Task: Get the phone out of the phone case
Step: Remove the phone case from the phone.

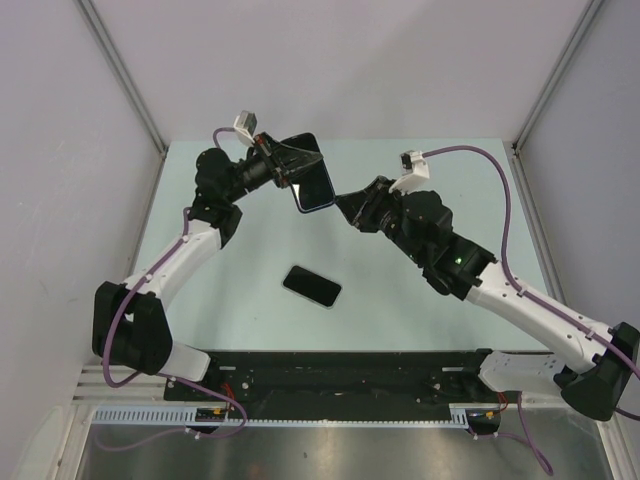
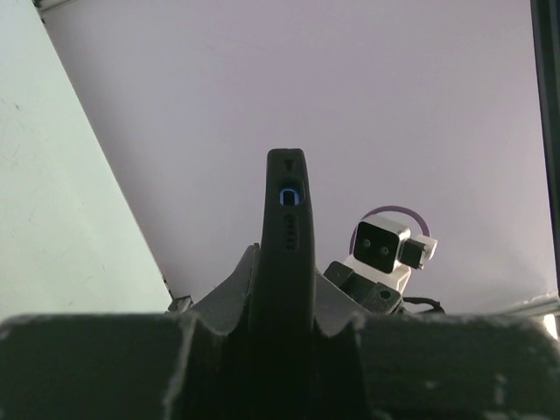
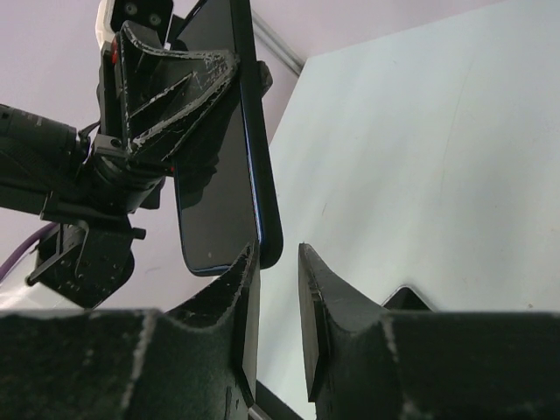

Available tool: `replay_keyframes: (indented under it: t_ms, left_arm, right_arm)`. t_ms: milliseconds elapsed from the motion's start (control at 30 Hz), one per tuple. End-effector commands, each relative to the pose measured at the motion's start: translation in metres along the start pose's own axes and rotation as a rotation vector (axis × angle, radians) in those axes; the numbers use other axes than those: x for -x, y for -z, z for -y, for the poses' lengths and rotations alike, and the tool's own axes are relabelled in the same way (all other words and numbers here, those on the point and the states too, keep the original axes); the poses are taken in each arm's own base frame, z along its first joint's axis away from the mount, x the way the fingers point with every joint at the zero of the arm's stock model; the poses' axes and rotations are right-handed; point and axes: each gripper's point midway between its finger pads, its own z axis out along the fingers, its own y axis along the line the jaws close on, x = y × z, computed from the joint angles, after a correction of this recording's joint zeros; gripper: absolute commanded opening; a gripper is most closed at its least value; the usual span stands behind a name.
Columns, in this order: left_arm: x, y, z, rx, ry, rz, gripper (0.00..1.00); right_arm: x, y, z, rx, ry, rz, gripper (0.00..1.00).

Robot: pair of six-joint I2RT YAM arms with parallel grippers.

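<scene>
— How is the left arm (image 1: 190, 250) standing?

— It is reaching from the lower left of the top view toward the upper middle. It is bending at the elbow, with the wrist turning to the right. The left hand (image 1: 293, 170) is clamping the phone case (image 1: 314, 184) across its flat faces and holding it up off the surface (image 1: 420, 290).

— And the other one?

— The right arm (image 1: 500, 290) is stretching in from the lower right, and the right hand (image 1: 347, 208) is pointing up-left at the case's lower corner. Its jaws are standing a narrow way apart and gripping nothing. In the right wrist view that corner is sitting just at the mouth of the gap, with a sliver of pale surface showing beside it.

— Which way is the case pointing?

— In the top view its long axis is running mostly up and down the frame, leaning toward the lower right. The lower short end is facing the right hand. From the left wrist it is showing edge-on, with a short end and its blue-ringed cutout pointing up the frame.

— Is anything sitting in it?

— The phone (image 3: 214, 210) is sitting inside, its glossy screen and blue edge showing within the black rim.

— Anything else?

— A dark flat slab (image 1: 312, 286) is lying on the surface at lower centre. Whether it is a phone or a case cannot be told.
</scene>
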Motion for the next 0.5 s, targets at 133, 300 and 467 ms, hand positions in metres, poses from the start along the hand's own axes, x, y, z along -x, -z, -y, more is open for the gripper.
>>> replay_keyframes:
  t_ms: [133, 300, 467]
  left_arm:
    - [-0.014, 0.030, 0.165, -0.429, -0.125, -0.039, 0.00]
    - [-0.014, 0.030, 0.162, -0.422, -0.124, -0.035, 0.00]
    - [-0.015, 0.031, 0.158, -0.410, -0.113, -0.040, 0.00]
  right_arm:
    - [-0.107, 0.017, 0.105, -0.286, 0.198, -0.386, 0.25]
    - [-0.108, 0.014, 0.103, -0.291, 0.152, -0.378, 0.25]
    - [-0.088, 0.018, 0.087, -0.199, 0.056, -0.317, 0.25]
